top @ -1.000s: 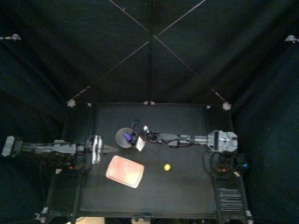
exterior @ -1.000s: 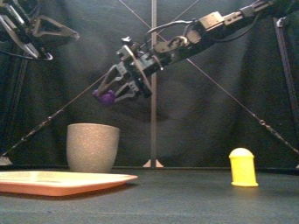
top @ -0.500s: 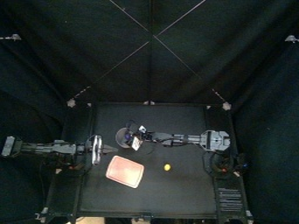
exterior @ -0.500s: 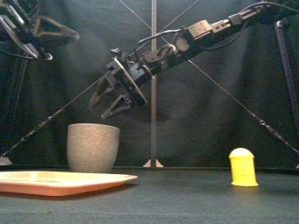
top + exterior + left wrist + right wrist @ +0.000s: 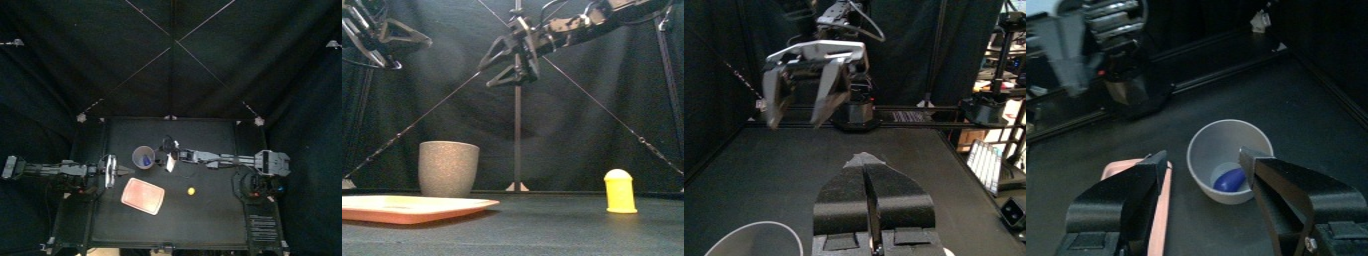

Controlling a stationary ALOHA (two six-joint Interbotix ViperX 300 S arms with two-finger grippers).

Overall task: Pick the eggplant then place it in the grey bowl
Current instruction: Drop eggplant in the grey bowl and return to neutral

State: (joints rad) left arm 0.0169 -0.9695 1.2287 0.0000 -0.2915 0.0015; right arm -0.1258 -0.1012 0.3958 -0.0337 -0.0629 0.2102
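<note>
Evidently the purple toy eggplant (image 5: 1229, 180) is lying inside the tall grey speckled cup (image 5: 449, 168), so the right gripper (image 5: 798, 115), 2 jaws apart, should be lifting straight clear of the rim while the left gripper (image 5: 869, 165) is resting at the left, jaws together.

The purple eggplant (image 5: 1229, 180) lay at the bottom of the bowl (image 5: 449, 168), a tall grey speckled cup that stood upright, left of the table's (image 5: 201, 222) middle.

The eggplant (image 5: 1229, 180) lies in the bowl (image 5: 449, 170), left of worktop (image 5: 214, 222) centre. The tray (image 5: 409, 208) lies before the bowl, with a toy (image 5: 620, 190) to the tray's right.
</note>
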